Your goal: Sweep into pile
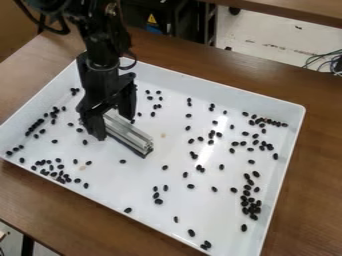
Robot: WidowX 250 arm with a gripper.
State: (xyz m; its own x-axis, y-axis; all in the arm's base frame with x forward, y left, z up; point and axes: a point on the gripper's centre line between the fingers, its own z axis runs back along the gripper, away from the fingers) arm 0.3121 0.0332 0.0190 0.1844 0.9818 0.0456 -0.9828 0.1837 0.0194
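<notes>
On glossy tray [214, 220], oval beans [158, 201]

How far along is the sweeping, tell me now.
Early, I'd judge. Looks done: beans bunch up by the right side of the tray, with a looser bunch at lower left, though no single pile. In hand: the tool holds the bar low over the tray. Left: gather the many beans scattered across the middle and join the bunches.
</notes>
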